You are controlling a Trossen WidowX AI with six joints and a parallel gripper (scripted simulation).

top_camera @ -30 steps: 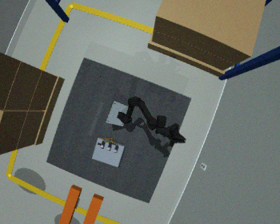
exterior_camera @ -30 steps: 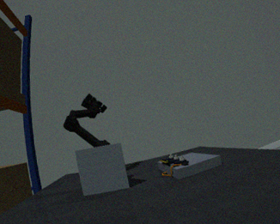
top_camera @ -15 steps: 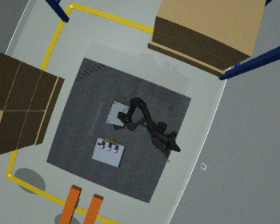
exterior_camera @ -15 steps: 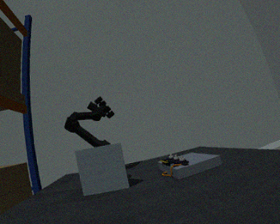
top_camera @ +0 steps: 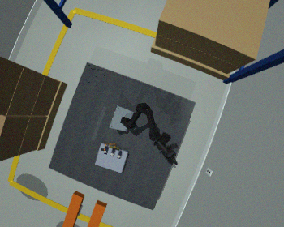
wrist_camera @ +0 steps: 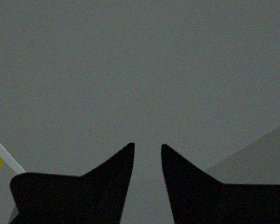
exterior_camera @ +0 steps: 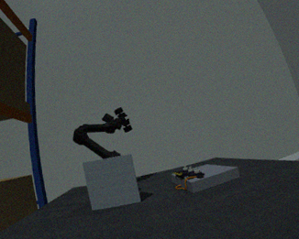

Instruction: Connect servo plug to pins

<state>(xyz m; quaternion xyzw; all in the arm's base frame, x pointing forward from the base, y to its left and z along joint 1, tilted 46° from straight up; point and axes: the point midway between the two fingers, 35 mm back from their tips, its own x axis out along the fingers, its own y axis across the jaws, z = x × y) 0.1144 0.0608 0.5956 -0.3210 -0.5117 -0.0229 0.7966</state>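
Note:
The grey printed holder lies on the dark mat with the servo parts at its edge. Orange lead wires curl beside it; the plug and the pins are too small to make out. My gripper is raised high in the air, well away from the holder, pointing off the mat. In the wrist view its two dark fingers stand a narrow gap apart with nothing between them, against plain grey background.
The arm stands on a grey block. Large cardboard boxes flank the mat. A blue rack post rises at the left. Two orange forks point in from the near side.

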